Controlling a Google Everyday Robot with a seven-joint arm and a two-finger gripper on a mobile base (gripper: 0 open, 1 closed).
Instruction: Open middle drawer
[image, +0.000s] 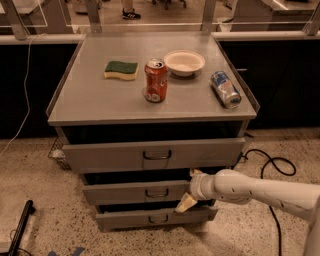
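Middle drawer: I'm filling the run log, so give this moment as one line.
gripper at right end of middle drawer | jaws open around front panel | handle free

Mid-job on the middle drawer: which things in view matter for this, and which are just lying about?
Job: middle drawer; gripper, open, at that drawer's right end.
Lying about: green sponge, red can, white bowl, blue can on its side, all on the cabinet top.

The grey middle drawer (131, 193), seemingly pulled slightly out, has the gripper (189, 189) at its right end.
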